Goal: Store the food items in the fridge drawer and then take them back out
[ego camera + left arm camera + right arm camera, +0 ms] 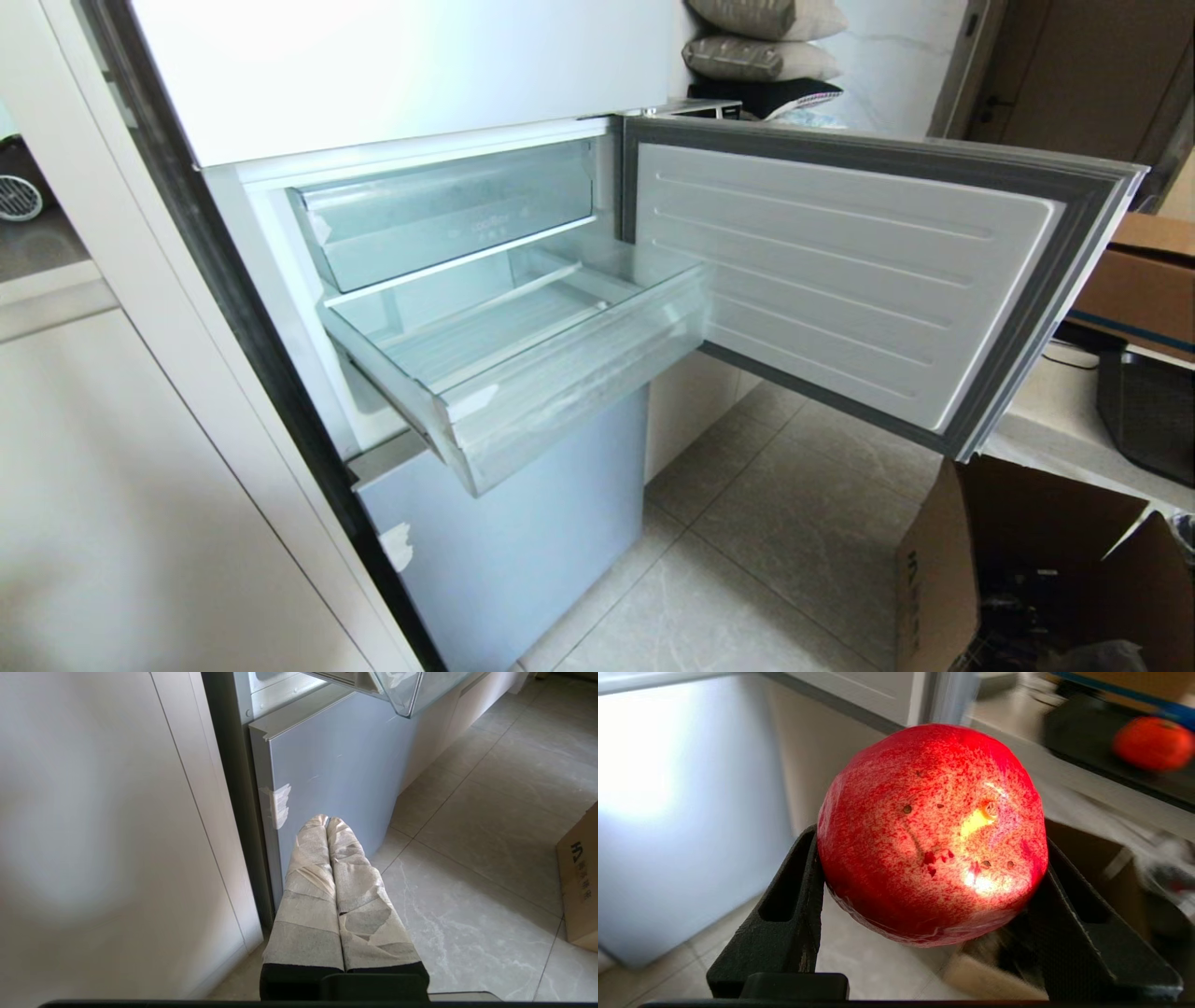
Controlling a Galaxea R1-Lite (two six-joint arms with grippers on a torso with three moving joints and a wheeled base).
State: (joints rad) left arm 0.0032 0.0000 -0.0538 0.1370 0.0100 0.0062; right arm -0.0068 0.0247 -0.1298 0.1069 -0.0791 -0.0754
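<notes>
Tiled floor (794, 523) beneath me, fridge door (840, 271) swung wide. My right claw (931, 882) grips the red fruit (931, 830), both fingers pressed to its sides, clear of the floor. My left claw (327, 823) hangs clenched by the lower panel (336, 765). The drawer (560, 373) juts out, nothing in it.

Left tool (327, 823) low, taped fingers pressed together, right tool (931, 877) clamping something (spread wide)

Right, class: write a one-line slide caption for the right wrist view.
Right gripper clamps a round glossy red fruit between its black fingers.
</notes>
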